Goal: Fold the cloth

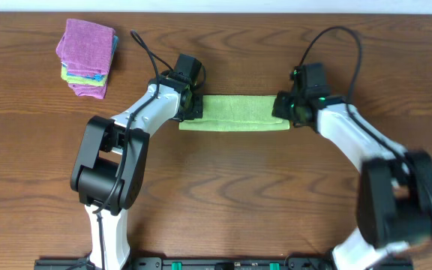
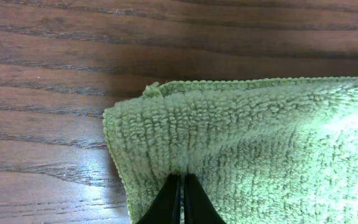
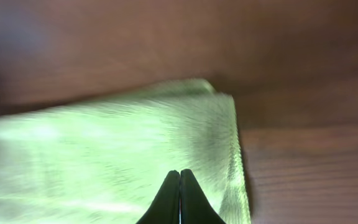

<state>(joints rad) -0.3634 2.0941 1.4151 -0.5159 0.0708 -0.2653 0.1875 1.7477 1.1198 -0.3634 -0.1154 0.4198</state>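
Left gripper, jaws pinched shut, is at the left end of the folded green cloth (image 1: 235, 112) at mid-table; right gripper lifts away from the opposite end.

This looks like a robotics lab bench rather than a home. The left arm (image 1: 137, 120) and the right arm (image 1: 351, 135) rise from a black rail (image 1: 223, 263) at 6 o'clock of a wooden table (image 1: 223, 187), with exposed cables (image 1: 145, 51). On the table lie a green cloth (image 1: 235, 112) at centre and a folded stack of cloths (image 1: 87, 56) at 10 o'clock.
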